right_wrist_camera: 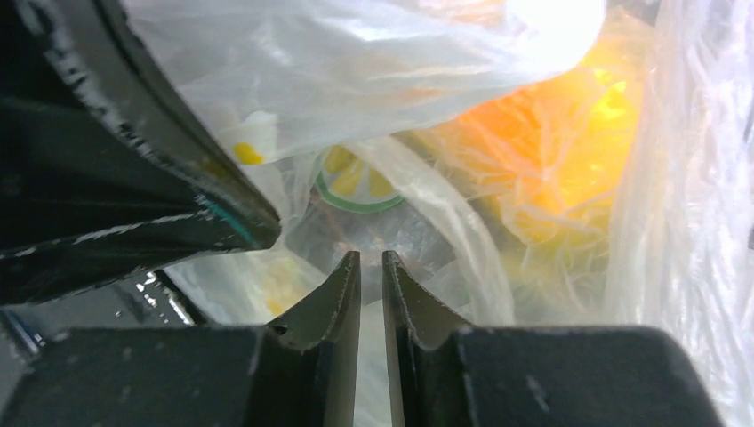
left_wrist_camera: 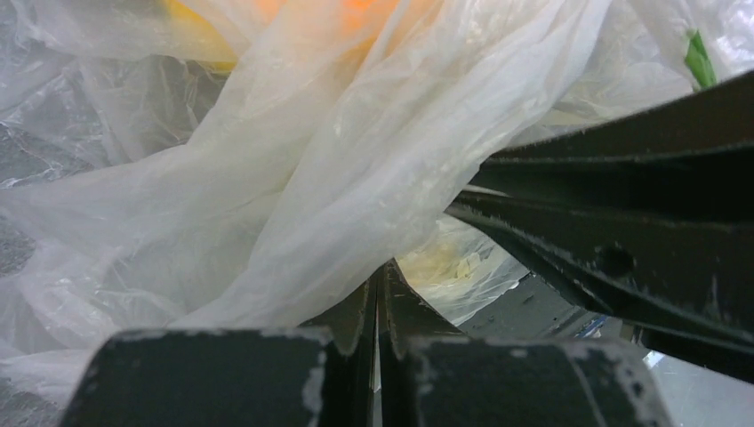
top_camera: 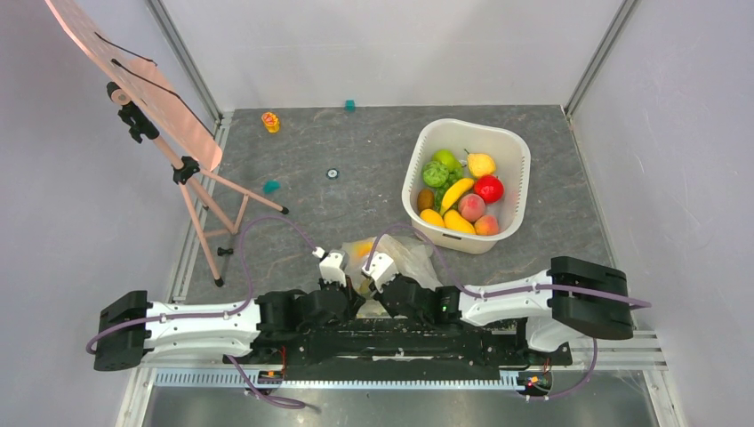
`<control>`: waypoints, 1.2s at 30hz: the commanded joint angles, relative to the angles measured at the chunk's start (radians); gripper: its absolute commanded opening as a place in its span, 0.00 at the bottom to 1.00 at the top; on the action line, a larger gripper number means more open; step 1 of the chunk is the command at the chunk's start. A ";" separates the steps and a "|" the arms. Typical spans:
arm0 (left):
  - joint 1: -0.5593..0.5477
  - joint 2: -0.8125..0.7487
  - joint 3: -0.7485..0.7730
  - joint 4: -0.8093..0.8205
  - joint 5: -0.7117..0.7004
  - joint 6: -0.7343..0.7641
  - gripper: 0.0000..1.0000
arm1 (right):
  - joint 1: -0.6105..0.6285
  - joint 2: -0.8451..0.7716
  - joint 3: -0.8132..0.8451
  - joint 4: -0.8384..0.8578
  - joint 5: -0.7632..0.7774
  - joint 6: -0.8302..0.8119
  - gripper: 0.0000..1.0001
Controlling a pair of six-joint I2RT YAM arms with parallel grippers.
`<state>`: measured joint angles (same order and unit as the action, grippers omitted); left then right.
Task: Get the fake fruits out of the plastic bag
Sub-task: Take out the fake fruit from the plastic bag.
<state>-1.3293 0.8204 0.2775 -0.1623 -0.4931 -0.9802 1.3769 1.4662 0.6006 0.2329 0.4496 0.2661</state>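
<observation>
I've got L gripper pinched shut on plastic bag. R gripper jaws narrow, orange fruit ahead-right inside; can't tell if gripping.

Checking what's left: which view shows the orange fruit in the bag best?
Right wrist: the orange fruit shows large through the plastic bag. Left wrist catches only an orange glow at top; top external, a small speck.

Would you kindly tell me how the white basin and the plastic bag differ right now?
The white basin is rigid and opaque; the plastic bag is thin, see-through and crumpled. The basin stands apart from the arms; the bag lies at the left claw and right claw. The basin's fake fruits lie uncovered; the bag's glow orange-yellow through film. Both hold fruit.
</observation>
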 commanded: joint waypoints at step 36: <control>-0.002 -0.040 -0.055 0.002 -0.050 -0.052 0.02 | -0.200 0.172 0.204 0.009 -0.095 -0.257 0.76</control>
<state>-1.3293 0.7876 0.2264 -0.1555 -0.4976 -0.9962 1.1969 1.6165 0.7662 0.2459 0.3843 0.0483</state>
